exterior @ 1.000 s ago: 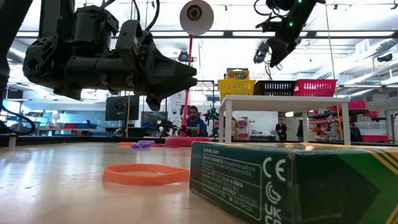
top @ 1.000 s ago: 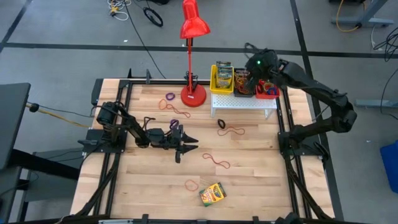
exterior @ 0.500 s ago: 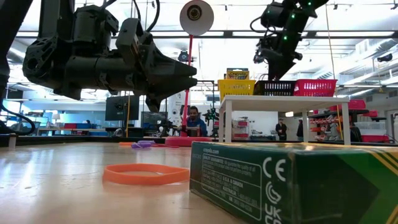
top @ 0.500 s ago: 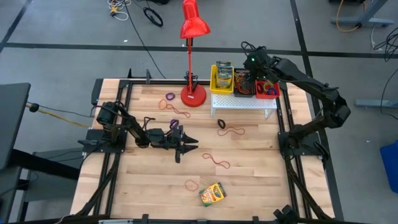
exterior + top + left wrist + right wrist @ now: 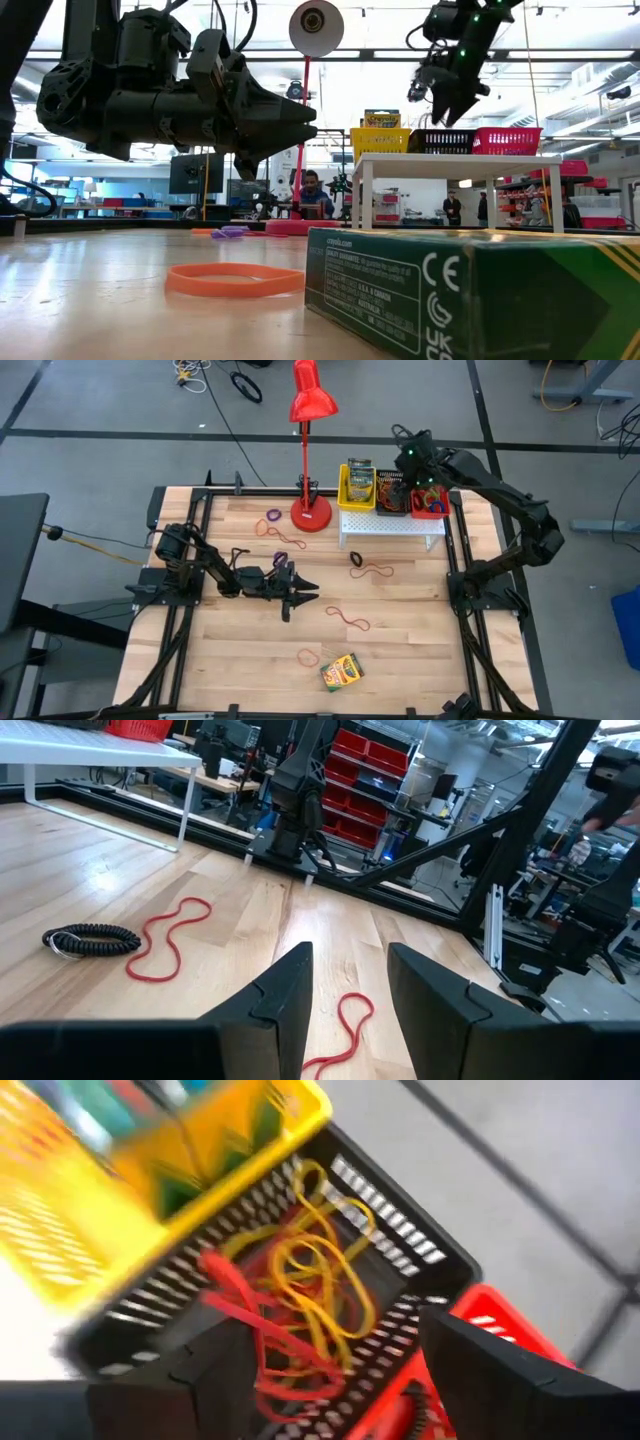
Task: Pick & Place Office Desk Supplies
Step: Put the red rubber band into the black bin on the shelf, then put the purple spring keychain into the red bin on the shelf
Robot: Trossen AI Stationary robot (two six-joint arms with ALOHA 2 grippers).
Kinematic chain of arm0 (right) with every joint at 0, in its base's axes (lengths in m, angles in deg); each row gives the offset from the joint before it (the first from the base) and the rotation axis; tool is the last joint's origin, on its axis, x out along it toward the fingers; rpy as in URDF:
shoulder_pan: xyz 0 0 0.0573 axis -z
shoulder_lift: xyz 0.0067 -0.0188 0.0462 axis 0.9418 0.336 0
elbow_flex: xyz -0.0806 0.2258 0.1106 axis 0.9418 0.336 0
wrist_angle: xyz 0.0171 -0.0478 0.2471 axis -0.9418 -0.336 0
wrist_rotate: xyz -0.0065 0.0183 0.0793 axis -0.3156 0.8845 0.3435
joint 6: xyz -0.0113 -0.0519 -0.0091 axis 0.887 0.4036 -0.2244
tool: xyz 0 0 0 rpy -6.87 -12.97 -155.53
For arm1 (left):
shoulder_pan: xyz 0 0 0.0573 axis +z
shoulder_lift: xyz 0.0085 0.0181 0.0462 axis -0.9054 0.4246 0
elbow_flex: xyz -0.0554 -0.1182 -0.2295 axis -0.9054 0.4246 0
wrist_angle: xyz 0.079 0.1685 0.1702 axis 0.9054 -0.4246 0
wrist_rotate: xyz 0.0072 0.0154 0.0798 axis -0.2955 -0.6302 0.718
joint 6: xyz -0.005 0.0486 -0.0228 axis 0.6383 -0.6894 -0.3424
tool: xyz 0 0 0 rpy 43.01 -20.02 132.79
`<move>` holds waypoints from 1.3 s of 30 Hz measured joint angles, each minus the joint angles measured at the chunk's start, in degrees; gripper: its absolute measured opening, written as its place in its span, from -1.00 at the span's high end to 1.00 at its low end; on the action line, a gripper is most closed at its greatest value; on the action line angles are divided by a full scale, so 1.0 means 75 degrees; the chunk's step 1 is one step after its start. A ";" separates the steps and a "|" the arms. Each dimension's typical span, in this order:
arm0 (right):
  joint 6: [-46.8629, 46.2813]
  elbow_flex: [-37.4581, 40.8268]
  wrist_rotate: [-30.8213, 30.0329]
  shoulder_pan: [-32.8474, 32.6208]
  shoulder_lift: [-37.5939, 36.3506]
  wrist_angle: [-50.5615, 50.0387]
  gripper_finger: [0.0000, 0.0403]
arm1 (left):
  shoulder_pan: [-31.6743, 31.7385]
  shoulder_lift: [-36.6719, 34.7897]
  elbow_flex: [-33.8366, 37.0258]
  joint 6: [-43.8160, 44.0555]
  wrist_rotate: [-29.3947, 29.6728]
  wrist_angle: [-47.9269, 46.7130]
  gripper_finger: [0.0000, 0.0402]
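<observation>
The right end effector [image 5: 330, 1370] hangs above the black mesh basket [image 5: 400, 1265] on the white perforated stand [image 5: 392, 523], its fingers spread and empty — a tangle of red and yellow rubber bands [image 5: 300, 1305] lies in that basket. The yellow basket [image 5: 357, 488] beside it holds crayon boxes, blurred in the wrist view. The left end effector [image 5: 348, 985], well short of the stand, hovers with fingers parted, a red rubber-band loop [image 5: 340, 1030] lying ahead and off to the side — cut off at the frame's edge.
</observation>
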 joint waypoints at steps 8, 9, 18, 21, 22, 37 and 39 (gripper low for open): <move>-0.1599 -0.0423 0.2048 0.0906 0.0256 -0.0492 -0.37 | 0.0000 0.0000 0.0000 0.0003 0.0000 0.0000 0.31; -0.1837 -0.0415 0.2146 0.1000 0.0353 -0.0553 -0.37 | -0.0003 0.0000 0.0000 0.0001 0.0000 0.0001 0.31; -0.2351 -0.0601 0.2969 0.1493 0.0615 -0.0542 -0.37 | 0.0000 0.0002 0.0000 0.0283 -0.0124 -0.0004 0.31; -0.2524 -0.0989 0.3316 0.1638 0.0592 -0.1029 -0.37 | -0.0003 0.0003 -0.0003 0.0289 -0.0200 -0.0002 0.31; -0.2529 -0.1064 0.3350 0.1641 0.0592 -0.1176 -0.37 | -0.0003 0.0003 -0.0001 0.0289 -0.0198 -0.0002 0.31; -0.1513 -0.1173 0.3559 0.1379 0.0796 -0.1615 0.11 | -0.0001 0.0003 -0.0001 0.0312 -0.0201 -0.0002 0.31; -0.1434 -0.1173 0.3468 0.1382 0.0796 -0.1518 0.22 | -0.0003 0.0003 -0.0003 0.0312 -0.0201 -0.0002 0.31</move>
